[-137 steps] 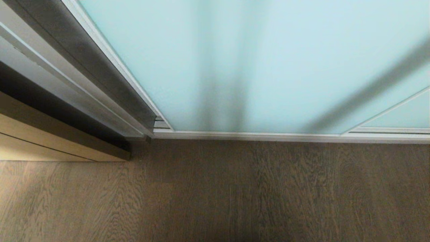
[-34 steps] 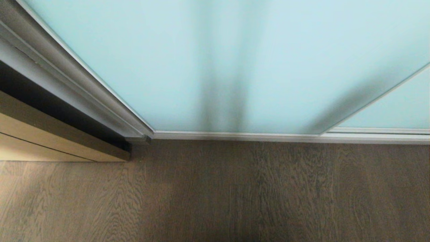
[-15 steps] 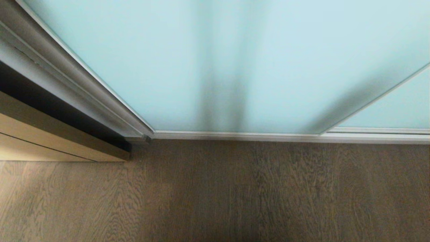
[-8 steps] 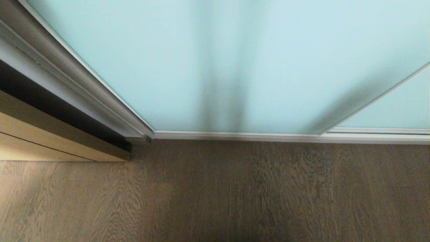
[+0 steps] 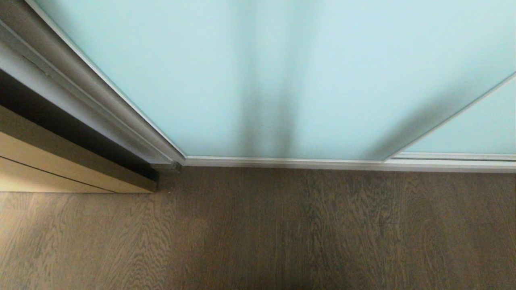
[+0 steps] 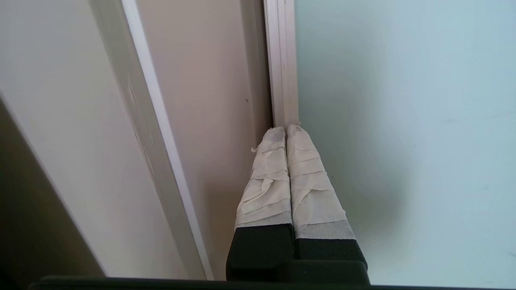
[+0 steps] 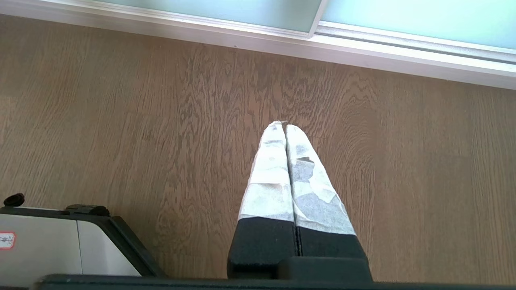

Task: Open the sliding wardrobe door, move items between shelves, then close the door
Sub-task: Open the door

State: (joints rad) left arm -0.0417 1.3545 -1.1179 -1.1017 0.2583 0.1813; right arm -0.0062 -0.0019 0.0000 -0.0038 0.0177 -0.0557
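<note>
We see the sliding wardrobe door (image 5: 193,80) filling the upper part of the head view, a frosted pale aqua glass panel with a thin silver-white frame. Its left edge meets the grey wardrobe side frame (image 5: 100,108) that runs diagonally from the upper left, and its bottom rail sits along the floor track (image 5: 282,162) across the middle of the frame. At the right edge a second aqua panel (image 5: 475,137) shows behind it. Brown wood-grain floor (image 5: 282,233) takes up the lower half, and a tan wooden panel (image 5: 48,165) lies at the left. Neither arm shows in this view.

In the left wrist view the left gripper (image 6: 286,129) sits at centre frame, its tape-wrapped fingers (image 6: 269,177) pressed together with nothing between them. The tips lie at the door's vertical metal edge; we cannot tell whether they touch it.

In the right wrist view the right gripper (image 7: 286,124) points level above the floor, its taped fingers (image 7: 271,177) likewise pressed together and empty, well short of the track along the top of that frame. Part of the robot's grey base (image 7: 52,241) shows in the lower left.
</note>
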